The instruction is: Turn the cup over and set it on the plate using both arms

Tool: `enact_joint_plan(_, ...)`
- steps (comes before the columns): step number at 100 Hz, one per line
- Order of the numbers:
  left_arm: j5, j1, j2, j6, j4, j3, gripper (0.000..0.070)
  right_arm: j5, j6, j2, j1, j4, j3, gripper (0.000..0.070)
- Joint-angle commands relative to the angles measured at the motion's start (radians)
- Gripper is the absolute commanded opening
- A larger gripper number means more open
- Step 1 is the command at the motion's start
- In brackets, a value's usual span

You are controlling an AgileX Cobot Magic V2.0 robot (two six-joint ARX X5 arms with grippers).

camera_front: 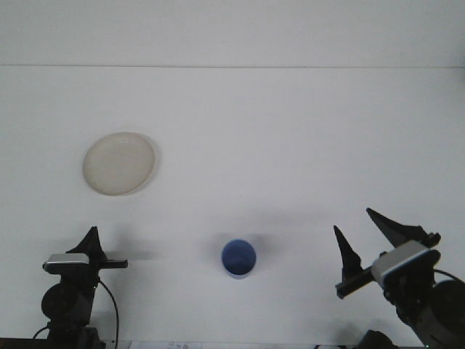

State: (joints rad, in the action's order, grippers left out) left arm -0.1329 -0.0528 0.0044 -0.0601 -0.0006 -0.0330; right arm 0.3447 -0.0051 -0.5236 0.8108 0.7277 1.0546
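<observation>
A small blue cup (238,259) stands on the white table near the front centre, its opening facing up, with nothing touching it. The pale round plate (119,163) lies to the back left, with nothing on it. My right gripper (352,218) is at the front right, well to the right of the cup. It is open, its two dark fingers spread apart and holding nothing. My left gripper (93,241) sits at the front left, below the plate and far left of the cup, seen side-on.
The white table (290,131) runs back to a white wall. Besides the cup and plate, only the two grippers at the front corners are in view.
</observation>
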Motion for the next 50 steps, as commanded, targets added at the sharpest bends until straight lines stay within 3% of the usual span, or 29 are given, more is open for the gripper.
enact_joint_plan(1, 0.0, 0.001, -0.002, 0.009, 0.01, 0.019, 0.0015, 0.001, 0.017, 0.092, 0.01, -0.066, -0.103, 0.0457)
enact_joint_plan(19, 0.0, 0.001, -0.002, 0.02, 0.024, 0.019, 0.0015, -0.006, 0.018, 0.287, 0.01, -0.115, -0.307, 0.0457)
enact_joint_plan(36, 0.0, 0.001, -0.002, 0.19, 0.032, 0.019, 0.0014, -0.007, 0.058, 0.372, 0.01, -0.114, -0.385, 0.0457)
enact_joint_plan(50, 0.0, 0.001, -0.002, 0.253, 0.048, 0.019, 0.0014, -0.006, 0.058, 0.378, 0.01, -0.116, -0.386, 0.0457)
